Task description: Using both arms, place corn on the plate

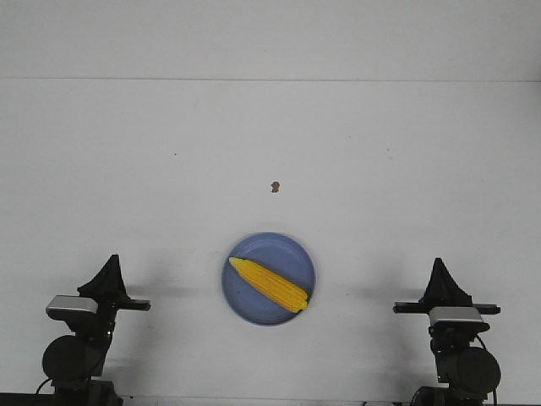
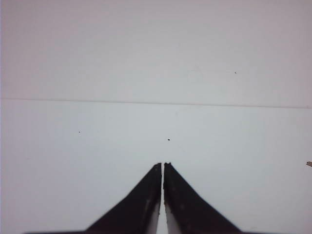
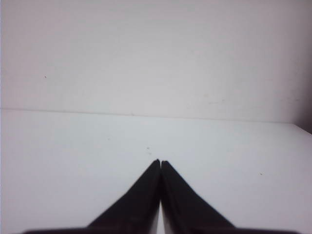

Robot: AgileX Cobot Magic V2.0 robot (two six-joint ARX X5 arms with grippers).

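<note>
Nearest the robot, the left gripper [image 1: 111,264] and the right gripper [image 1: 439,269] sit low at the front corners of the white bench [image 1: 127,169], well apart from one another and from everything else. Each has its fingers pressed together to a thin slit, as both wrist views confirm, with the left gripper [image 2: 163,165] and the right gripper [image 3: 160,162] closed on nothing and aimed over bare surface. That parked, symmetrical pose reads as a resting stance, likely chosen to keep both arms out of the way of the middle of the bench. Between them and a little farther out lies the plate [image 1: 245,306], round, blue and shallow, roughly centred between the arms so that either could reach it. The corn [image 1: 269,284] lies on the plate, set diagonally with its pointed end toward the left rim and its blunt end at the right rim; it spans nearly the whole width, and the angle seems to help it fit within the rim. Judged from this, the placing looks done. Farther away sits a small brown speck [image 1: 275,187], apart from the plate. No brand, label or writing can be read anywhere.
</note>
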